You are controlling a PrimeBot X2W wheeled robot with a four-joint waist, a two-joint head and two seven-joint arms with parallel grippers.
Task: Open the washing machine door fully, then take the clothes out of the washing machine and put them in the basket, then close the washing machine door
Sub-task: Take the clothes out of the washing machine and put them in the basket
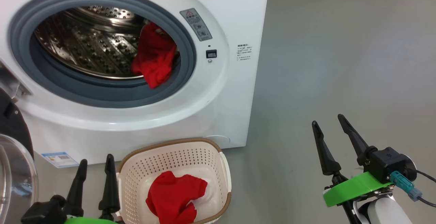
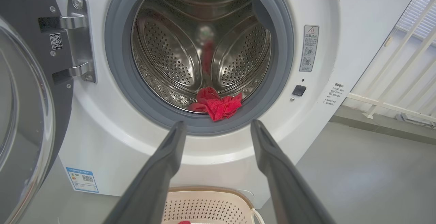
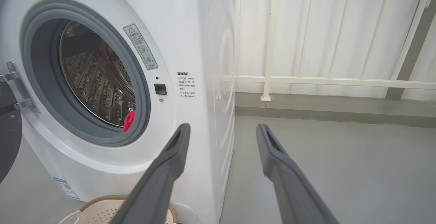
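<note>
- The washing machine door [image 1: 15,176] stands open at the far left.
- The left gripper [image 1: 96,158] is just beside the basket [image 1: 170,144], jaws wide apart, holding nothing.
- In the washing machine [image 1: 218,108], a red garment [image 1: 153,59] hangs at the mouth of the drum [image 1: 88,47].
- The basket stands before the machine; a second red garment [image 1: 173,196] lies inside, perhaps with white cloth under it.
- The right gripper [image 1: 327,119] is well apart, jaws wide, empty.

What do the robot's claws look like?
The left claw and right claw each have two long, pointy black fingers on a bright green bracket. The right one carries a black box, a teal plug, black cables and a white forearm.
</note>
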